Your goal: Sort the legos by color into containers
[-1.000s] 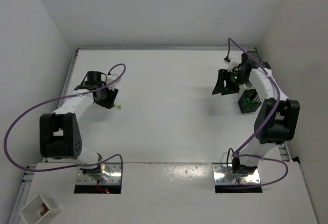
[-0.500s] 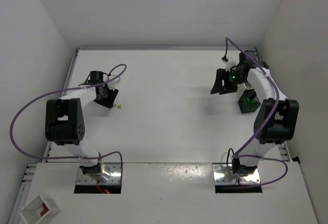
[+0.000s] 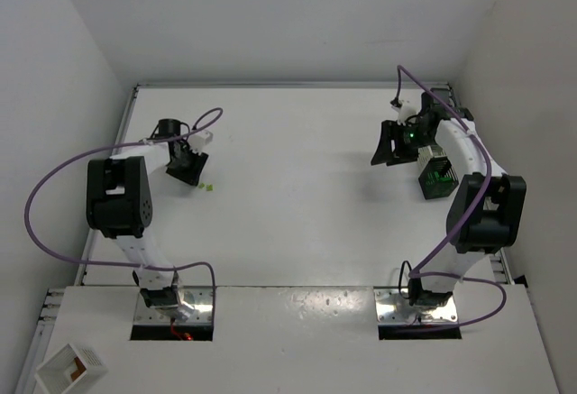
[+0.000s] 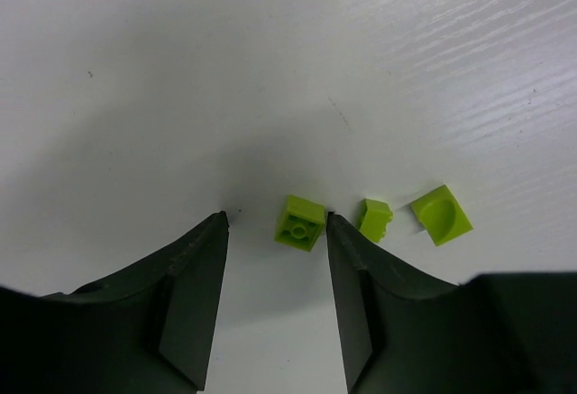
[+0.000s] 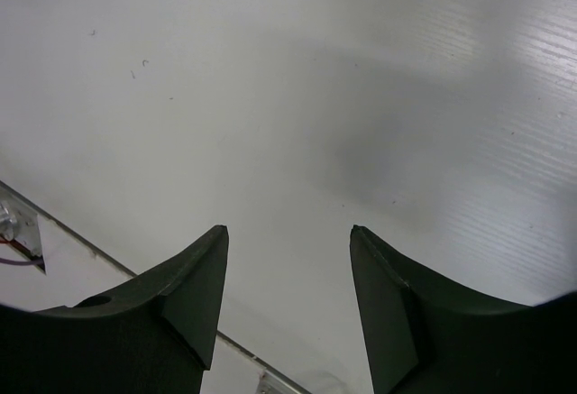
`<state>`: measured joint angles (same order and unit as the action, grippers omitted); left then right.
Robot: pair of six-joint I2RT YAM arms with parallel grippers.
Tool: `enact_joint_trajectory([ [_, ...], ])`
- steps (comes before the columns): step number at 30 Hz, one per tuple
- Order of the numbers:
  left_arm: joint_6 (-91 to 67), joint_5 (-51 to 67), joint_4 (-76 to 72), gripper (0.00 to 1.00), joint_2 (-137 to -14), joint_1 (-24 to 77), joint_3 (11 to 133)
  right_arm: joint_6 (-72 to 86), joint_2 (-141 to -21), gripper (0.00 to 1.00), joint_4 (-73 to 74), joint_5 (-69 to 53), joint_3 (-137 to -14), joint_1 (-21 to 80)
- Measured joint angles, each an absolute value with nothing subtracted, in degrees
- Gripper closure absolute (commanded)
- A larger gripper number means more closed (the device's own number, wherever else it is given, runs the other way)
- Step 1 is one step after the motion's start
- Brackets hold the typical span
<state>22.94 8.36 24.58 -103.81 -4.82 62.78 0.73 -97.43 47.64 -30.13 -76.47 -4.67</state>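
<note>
Three lime legos [image 4: 300, 222] are resolved only at the left wrist, one lying between the parted fingers of the left gripper [image 4: 275, 217]. The black container [image 3: 439, 178] beside the widely spread right gripper [image 5: 288, 230] is seen only from overhead.

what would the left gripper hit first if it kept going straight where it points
The left gripper likely meets the lime square brick between its open fingers, then the table; depth unclear.
</note>
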Motion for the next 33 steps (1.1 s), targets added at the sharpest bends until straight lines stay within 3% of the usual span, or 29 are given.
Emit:
enact_joint_trajectory([
  [4,24.0,9.4,25.2,0.49,-104.4,-4.9,63.5,0.7,-97.5,0.43,47.7,-30.1,-76.6,-4.7],
  [16,26.0,12.0,26.8,0.78,-105.8,-4.9,65.3,1.1,-97.5,0.43,47.6,-30.1,-77.1,-4.6],
  [25,26.0,15.6,26.8,0.89,-103.3,-5.0,63.0,2.7,-95.2,0.43,45.5,-40.2,-73.1,-3.2],
  [33,20.0,32.2,28.3,0.91,-91.6,-6.4,62.0,7.2,-85.3,0.45,40.7,-46.5,-74.6,3.0],
])
